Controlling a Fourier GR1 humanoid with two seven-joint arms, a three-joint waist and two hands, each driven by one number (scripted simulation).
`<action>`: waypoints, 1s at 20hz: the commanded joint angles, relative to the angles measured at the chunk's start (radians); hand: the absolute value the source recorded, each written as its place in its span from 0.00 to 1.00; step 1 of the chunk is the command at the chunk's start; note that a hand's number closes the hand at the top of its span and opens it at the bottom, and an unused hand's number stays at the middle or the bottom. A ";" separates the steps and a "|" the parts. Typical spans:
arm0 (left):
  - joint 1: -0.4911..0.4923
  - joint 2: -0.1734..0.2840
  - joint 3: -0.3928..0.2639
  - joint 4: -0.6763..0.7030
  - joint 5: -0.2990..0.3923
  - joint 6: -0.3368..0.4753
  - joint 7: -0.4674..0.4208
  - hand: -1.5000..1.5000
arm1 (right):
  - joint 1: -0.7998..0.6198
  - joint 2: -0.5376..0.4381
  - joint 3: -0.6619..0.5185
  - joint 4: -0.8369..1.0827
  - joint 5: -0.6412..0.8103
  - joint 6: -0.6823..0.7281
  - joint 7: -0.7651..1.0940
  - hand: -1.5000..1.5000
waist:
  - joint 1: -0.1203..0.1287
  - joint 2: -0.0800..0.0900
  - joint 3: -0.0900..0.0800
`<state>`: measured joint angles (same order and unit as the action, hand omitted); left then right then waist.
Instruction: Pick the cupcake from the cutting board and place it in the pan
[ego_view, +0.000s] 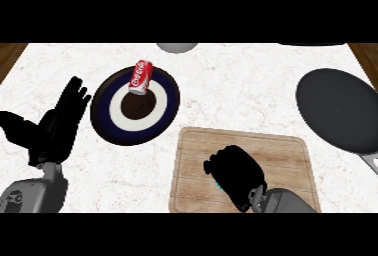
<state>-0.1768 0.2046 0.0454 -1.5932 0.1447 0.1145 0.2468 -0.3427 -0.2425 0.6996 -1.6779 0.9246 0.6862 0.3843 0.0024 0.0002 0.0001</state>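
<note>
One red soda can (140, 77) lies on its side across the upper edge of the round plate (111, 125), its white script reading Coca-Cola. The plate, dark blue at the rim with a white ring and a dark centre, is the only plate here.

One wooden cutting board (284, 150) sits on the pale marbled counter (236, 75), and the right hand (235, 172) hangs over its lower left part — fingers curled inward, clenched round something. A thin sliver of light blue shows at the hand's left edge; that is all that can be seen of the cupcake (215, 185), the rest being hidden inside the black fingers, so its shape and topping cannot be made out.

One dark pan (339, 110) lies at the right, well apart from the hand; its handle runs off the right side of the view.

The left hand (59, 125) rests at the left, beside the plate, fingers straight and up — holding nothing.

At the top edge a grey rounded object (176, 47) is cut off, too little showing to name it.
</note>
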 joint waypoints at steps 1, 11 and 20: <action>0.042 0.010 0.011 -0.058 0.000 -0.020 0.023 0.50 | 0.012 -0.026 0.017 0.047 0.066 -0.076 -0.121 1.00 | 0.002 -0.001 0.000; 0.025 -0.002 0.037 -0.063 -0.002 -0.029 0.055 0.50 | 0.118 0.060 -0.057 0.016 0.112 -0.110 -0.116 1.00 | -0.004 -0.002 0.000; 0.034 -0.028 0.032 -0.005 -0.018 -0.030 -0.033 0.50 | 0.251 0.048 -0.259 -0.137 0.124 -0.293 0.023 1.00 | -0.012 -0.002 0.000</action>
<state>-0.1424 0.1878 0.0788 -1.6089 0.1305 0.0843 0.2376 -0.1332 -0.2117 0.4679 -1.7428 1.0099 0.4725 0.3544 -0.0113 -0.0030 -0.0002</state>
